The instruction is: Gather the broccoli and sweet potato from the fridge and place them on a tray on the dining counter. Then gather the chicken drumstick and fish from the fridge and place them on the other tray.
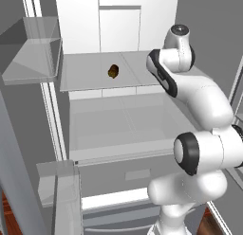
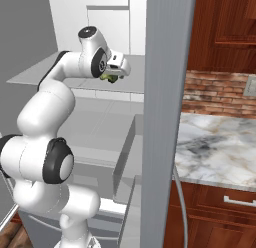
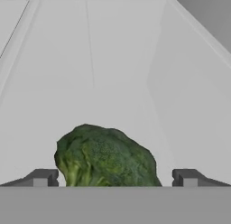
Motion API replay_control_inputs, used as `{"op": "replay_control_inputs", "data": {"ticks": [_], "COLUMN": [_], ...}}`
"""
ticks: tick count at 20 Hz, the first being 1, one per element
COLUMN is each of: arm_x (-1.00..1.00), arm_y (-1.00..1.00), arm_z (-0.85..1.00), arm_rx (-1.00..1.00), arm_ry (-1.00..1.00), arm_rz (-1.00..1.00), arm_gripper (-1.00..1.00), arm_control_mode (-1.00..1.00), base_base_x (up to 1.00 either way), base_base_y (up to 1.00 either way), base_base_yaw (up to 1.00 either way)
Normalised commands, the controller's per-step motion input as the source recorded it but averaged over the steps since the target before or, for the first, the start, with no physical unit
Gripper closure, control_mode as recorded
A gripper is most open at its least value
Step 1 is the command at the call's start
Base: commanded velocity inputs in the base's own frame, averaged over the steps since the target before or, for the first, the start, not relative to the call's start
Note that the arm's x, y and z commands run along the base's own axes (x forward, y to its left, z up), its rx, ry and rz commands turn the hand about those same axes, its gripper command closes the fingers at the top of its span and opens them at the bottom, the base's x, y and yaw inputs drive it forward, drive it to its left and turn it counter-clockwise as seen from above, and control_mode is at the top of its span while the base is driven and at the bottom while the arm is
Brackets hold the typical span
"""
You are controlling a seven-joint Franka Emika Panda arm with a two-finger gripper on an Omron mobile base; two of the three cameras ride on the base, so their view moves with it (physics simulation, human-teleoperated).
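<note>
A green broccoli (image 3: 106, 157) lies on the white upper shelf (image 3: 113, 83) of the open fridge. In the hand view it sits low, between my two dark fingertips (image 3: 43, 178), and their pads stand close to it. My gripper (image 3: 116, 179) is open. From the right base view the gripper (image 2: 114, 72) reaches over the shelf with the broccoli (image 2: 106, 77) showing green just under it. A small brown food item (image 1: 113, 71) rests further left on the same shelf (image 1: 85, 77). I cannot tell which of the task's things it is.
The fridge's grey door edge (image 2: 165, 117) stands close on the right of the arm. Door bins (image 1: 31, 58) hang on the left door. A lower shelf (image 1: 123, 130) and a drawer (image 1: 137, 175) lie below. A marble counter (image 2: 215, 142) sits to the right.
</note>
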Motion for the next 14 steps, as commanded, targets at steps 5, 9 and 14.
{"op": "replay_control_inputs", "data": {"ticks": [5,9,14], "arm_x": [-0.01,0.00,0.01], "arm_y": [0.08,0.09,0.01], "arm_z": [-0.21,-0.16,-0.02], "arm_rx": [0.00,0.00,0.00], "arm_ry": [0.00,0.05,0.05], "arm_rz": [0.00,0.00,0.00], "arm_gripper": [1.00,1.00,1.00], "arm_control_mode": [-1.00,-1.00,-1.00], "base_base_x": [0.00,0.00,0.00], "base_base_y": [0.00,0.00,0.00], "base_base_yaw": [0.00,0.00,0.00]}}
